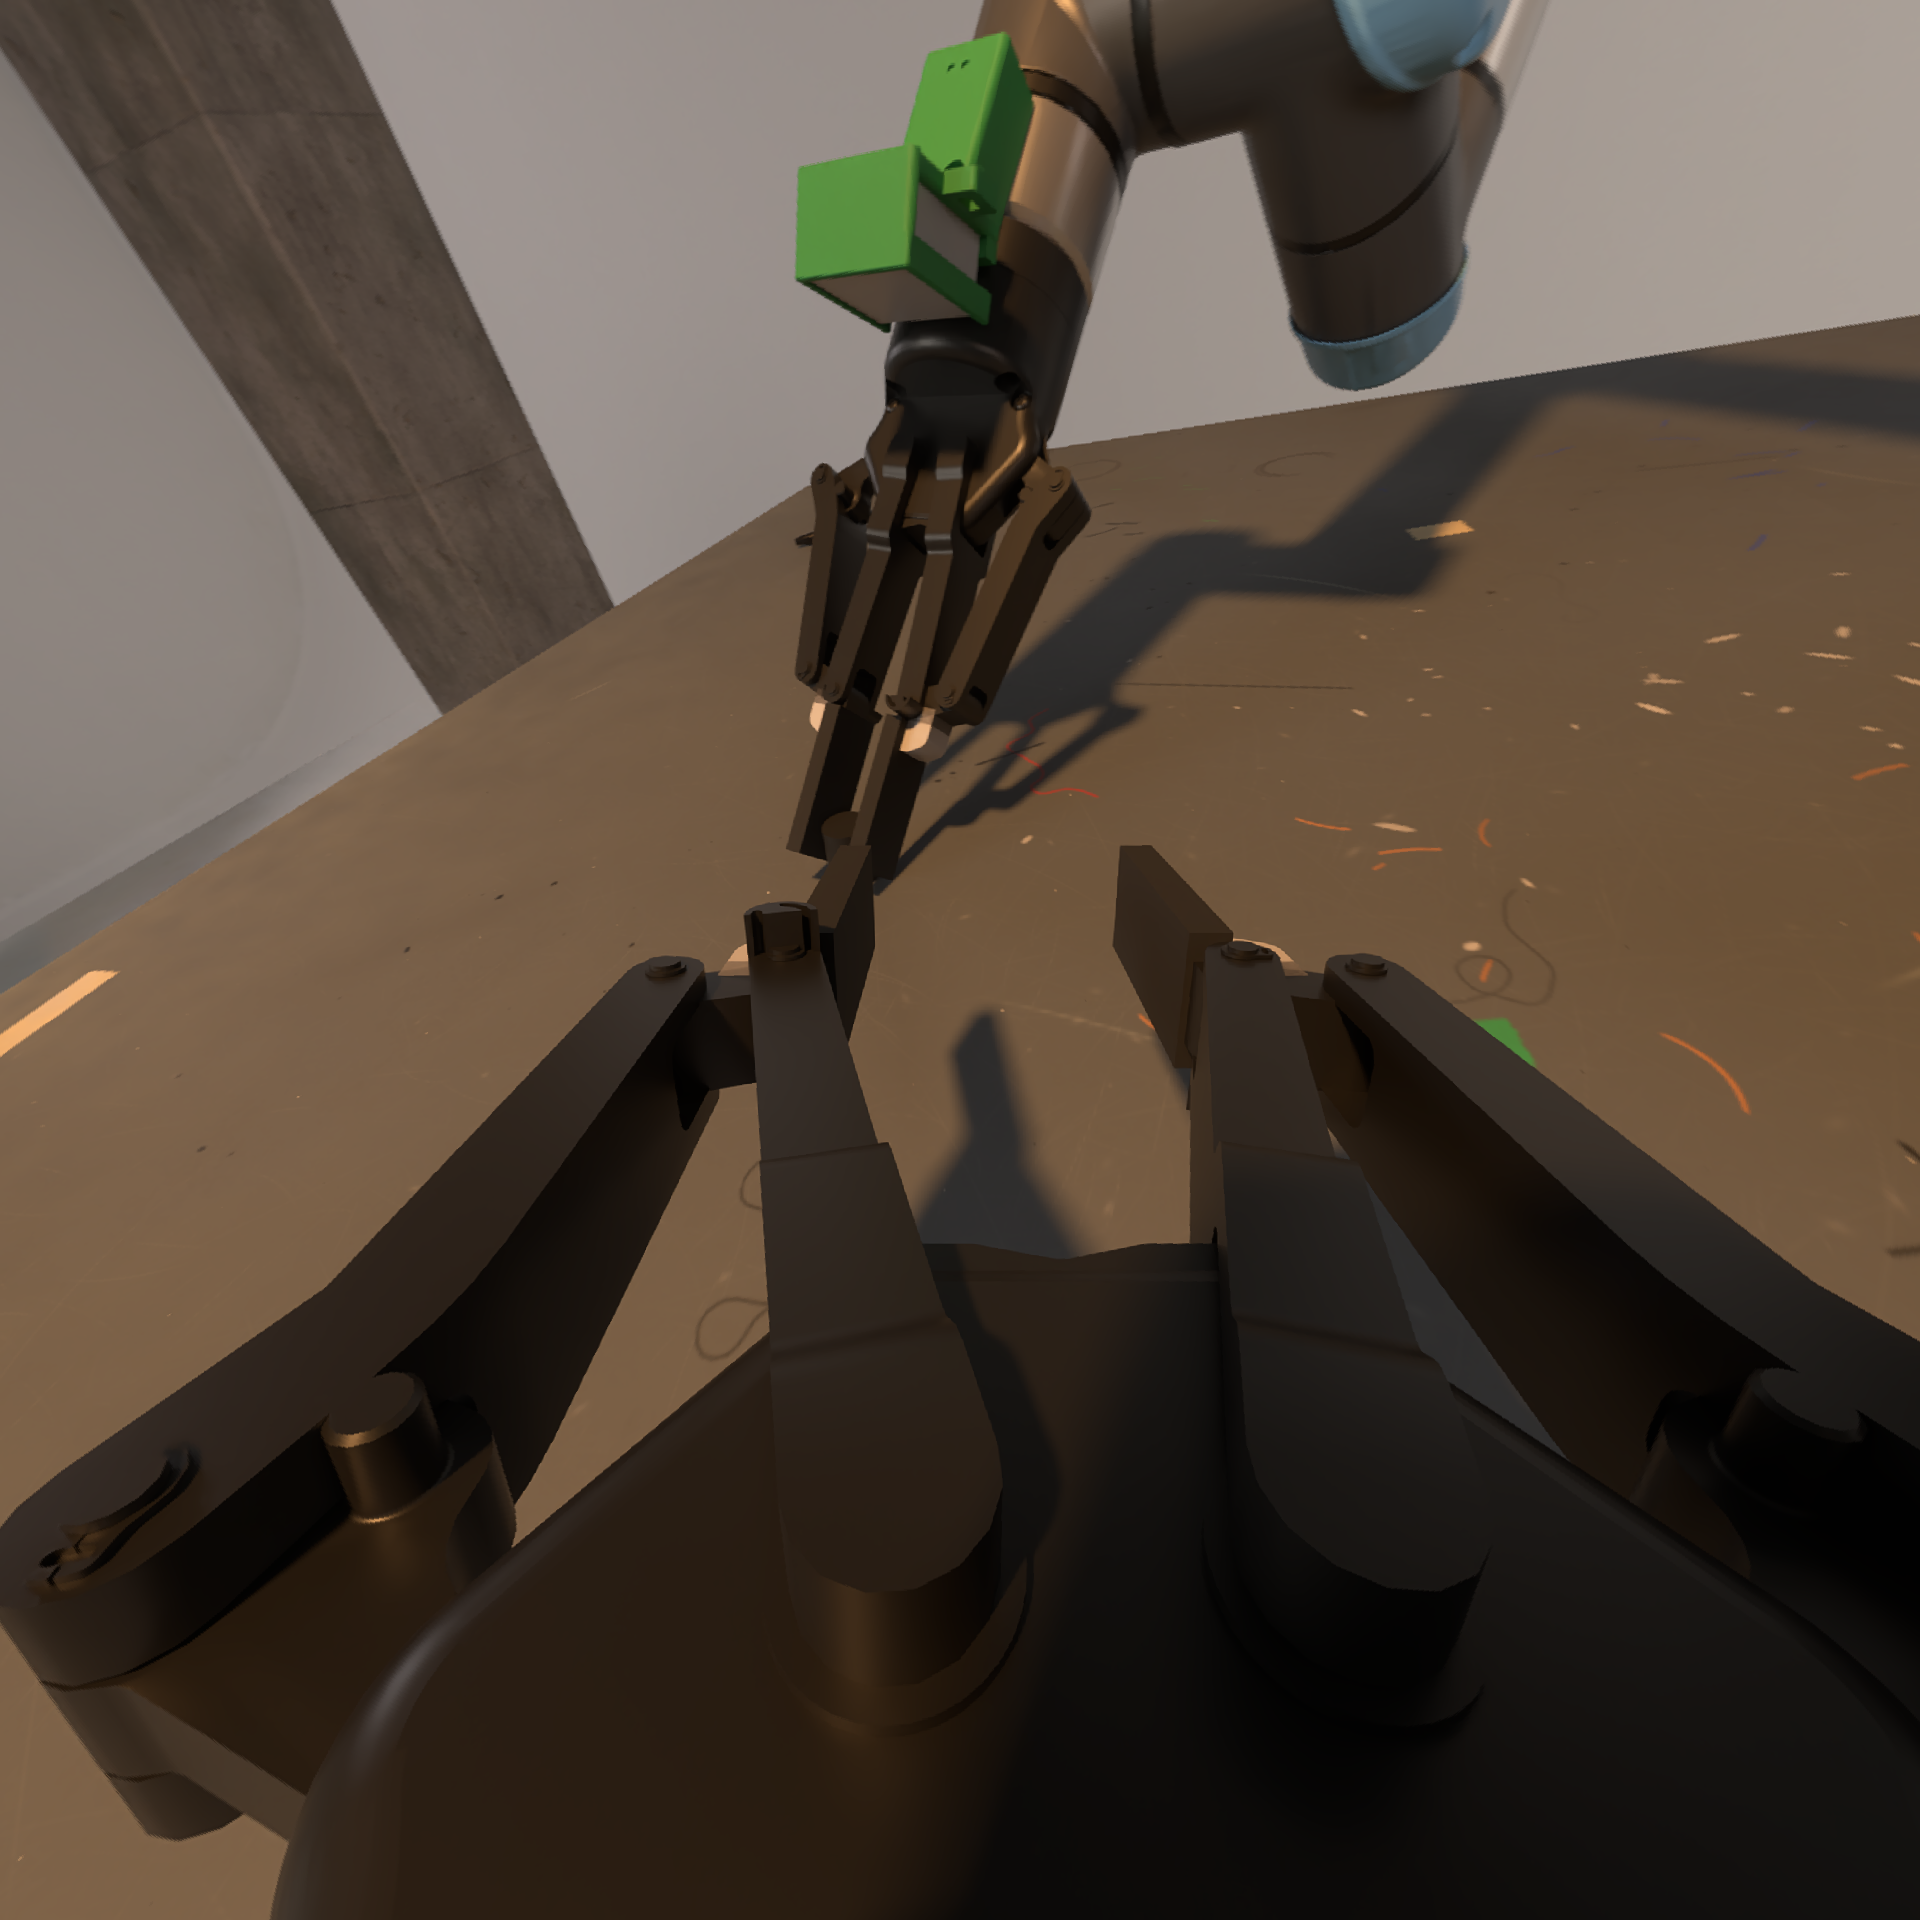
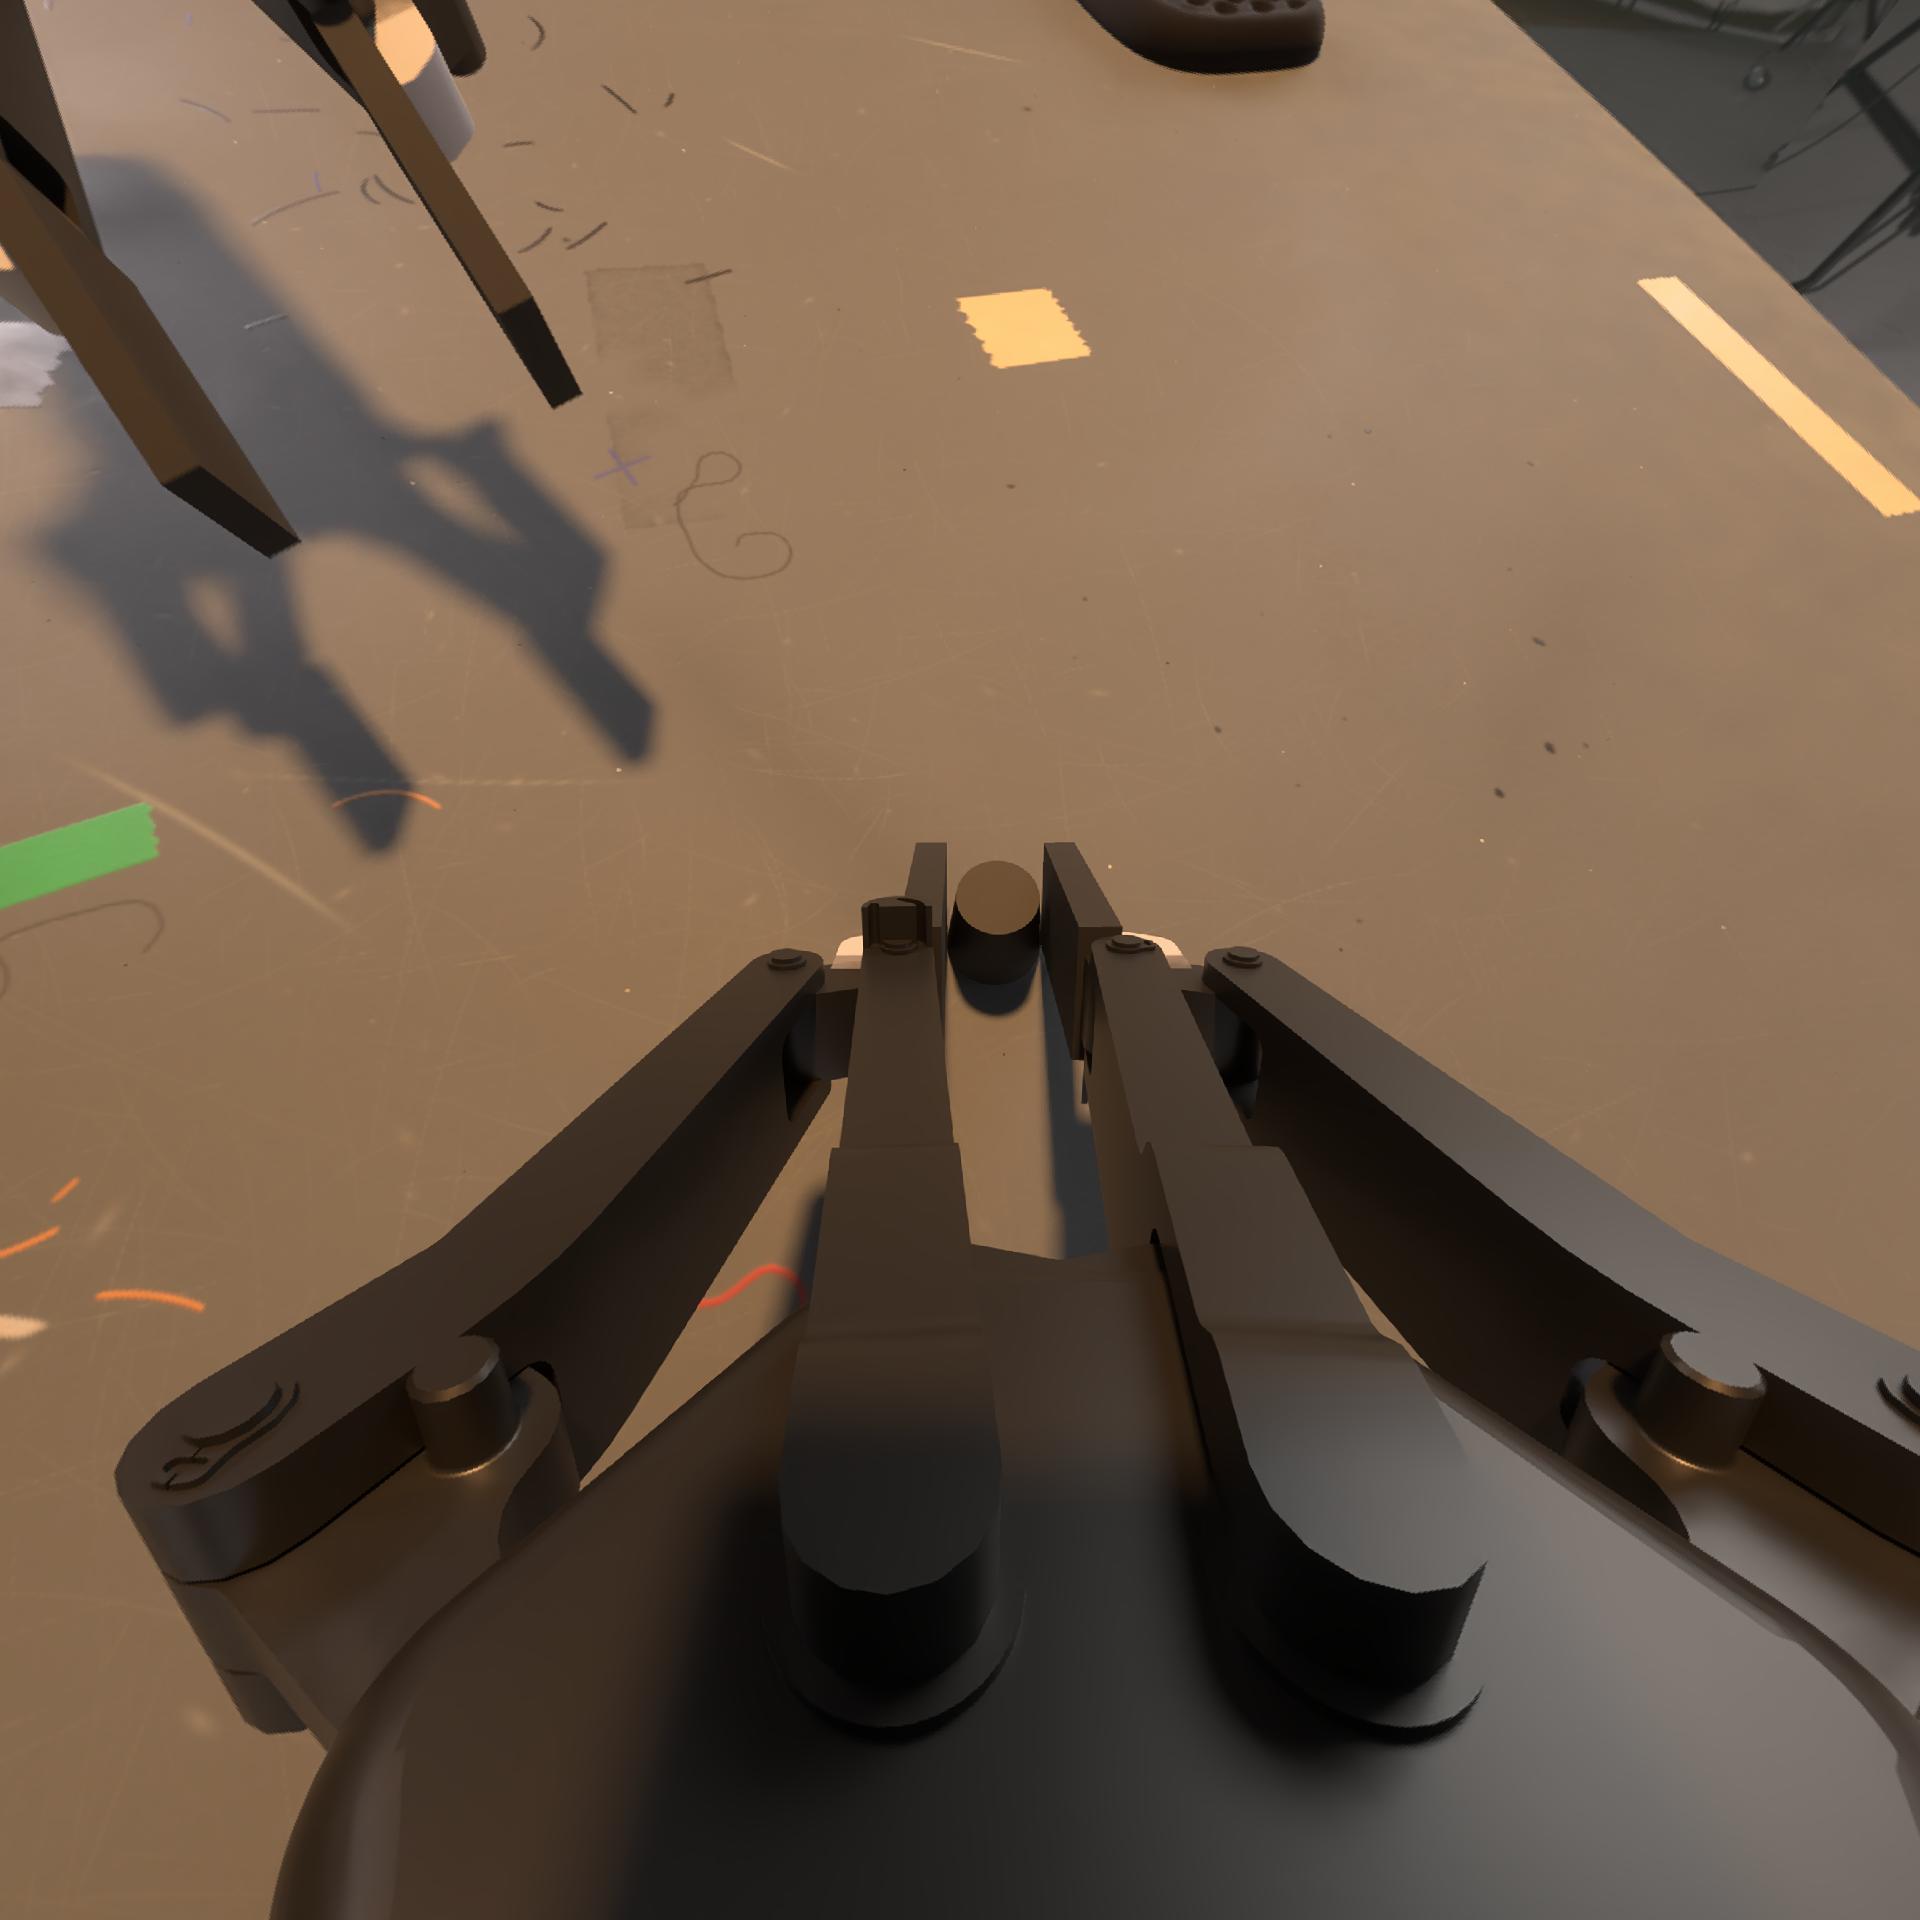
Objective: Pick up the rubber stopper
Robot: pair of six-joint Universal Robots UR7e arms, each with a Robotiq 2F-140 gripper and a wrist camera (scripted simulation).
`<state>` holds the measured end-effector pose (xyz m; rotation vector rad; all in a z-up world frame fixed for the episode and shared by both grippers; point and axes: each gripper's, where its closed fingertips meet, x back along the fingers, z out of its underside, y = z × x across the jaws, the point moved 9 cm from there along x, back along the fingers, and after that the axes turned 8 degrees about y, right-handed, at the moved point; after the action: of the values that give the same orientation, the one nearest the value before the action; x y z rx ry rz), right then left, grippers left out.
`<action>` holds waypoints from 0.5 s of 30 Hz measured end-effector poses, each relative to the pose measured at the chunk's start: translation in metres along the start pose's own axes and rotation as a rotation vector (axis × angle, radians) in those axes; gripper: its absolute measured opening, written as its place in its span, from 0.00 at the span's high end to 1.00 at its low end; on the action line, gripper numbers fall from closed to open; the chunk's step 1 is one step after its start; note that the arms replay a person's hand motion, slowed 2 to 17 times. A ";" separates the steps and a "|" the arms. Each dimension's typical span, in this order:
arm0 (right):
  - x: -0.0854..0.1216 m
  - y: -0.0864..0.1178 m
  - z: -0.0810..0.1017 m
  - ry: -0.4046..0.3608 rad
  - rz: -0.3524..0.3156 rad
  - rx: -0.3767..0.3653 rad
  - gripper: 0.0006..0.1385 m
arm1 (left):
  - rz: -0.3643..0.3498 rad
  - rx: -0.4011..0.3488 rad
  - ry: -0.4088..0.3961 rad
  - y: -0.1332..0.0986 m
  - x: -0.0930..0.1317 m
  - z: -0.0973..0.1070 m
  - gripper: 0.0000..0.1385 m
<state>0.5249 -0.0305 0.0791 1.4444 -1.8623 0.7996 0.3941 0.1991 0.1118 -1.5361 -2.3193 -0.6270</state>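
The rubber stopper [image 2: 995, 920] is a small dark cylinder. In the right wrist view it sits between my right gripper's [image 2: 995, 873] fingertips, which stand close on both its sides without pressing on it yet, just above the brown table [image 2: 1299, 623]. In the left wrist view the right gripper [image 1: 844, 847] points down at the table, nearly closed, with the stopper [image 1: 836, 828] showing between its fingers. My left gripper [image 1: 992, 873] is open and empty, close in front of the right one. It also shows at the top left of the right wrist view [image 2: 405, 457], hovering above the table.
The table bears a yellow tape patch [image 2: 1023, 327], a yellow strip [image 2: 1777, 395] and a green strip [image 2: 78, 854]. A dark perforated object [image 2: 1205, 31] lies at the far edge. The table edge runs along the right. A concrete pillar [image 1: 312, 343] stands beyond the table.
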 end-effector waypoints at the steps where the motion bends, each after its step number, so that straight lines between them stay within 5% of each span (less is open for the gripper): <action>1: 0.000 0.001 0.000 -0.001 -0.001 0.001 0.82 | -0.013 0.004 0.003 -0.001 -0.003 -0.002 0.55; 15: 0.017 0.011 0.005 -0.038 0.006 0.021 0.82 | -0.088 -0.018 0.084 -0.015 -0.051 -0.018 0.59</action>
<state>0.5105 -0.0423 0.0884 1.4774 -1.8928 0.8013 0.4003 0.1450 0.1009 -1.3932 -2.3340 -0.7218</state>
